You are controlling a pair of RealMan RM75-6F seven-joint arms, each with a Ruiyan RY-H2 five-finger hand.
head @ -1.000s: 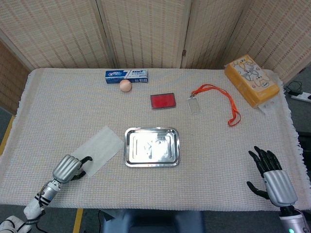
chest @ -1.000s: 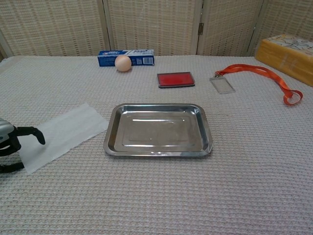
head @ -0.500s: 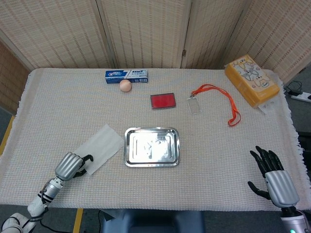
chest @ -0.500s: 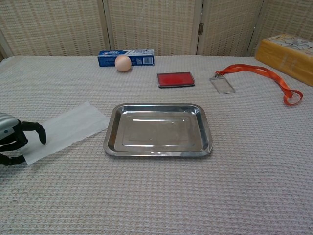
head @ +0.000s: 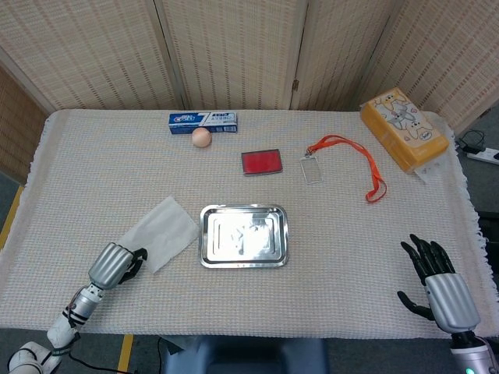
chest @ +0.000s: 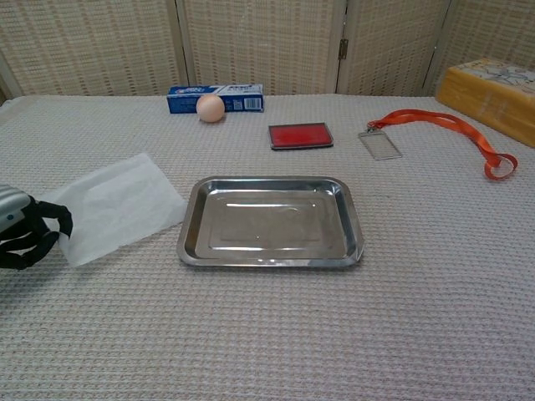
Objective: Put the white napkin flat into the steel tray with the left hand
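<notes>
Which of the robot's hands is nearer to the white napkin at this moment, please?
Left. The left hand is at the white napkin's near corner; the right hand is far across the table.

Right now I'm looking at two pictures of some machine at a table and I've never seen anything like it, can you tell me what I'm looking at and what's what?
This is a two-armed robot with human-shaped hands, steered by a person. One picture looks down from its head, the other looks forward from its chest.

The left robot hand sits at the near left edge, fingers curled at the corner of a white napkin; whether it has actually pinched it I cannot tell. The right robot hand rests at the near right with fingers spread, holding nothing.

On the cloth-covered table lie an empty steel tray in the middle, just right of the napkin, and further back a blue toothpaste box with an egg in front of it, a small red case, an orange lanyard with a clear badge holder, and a yellow pack.
</notes>
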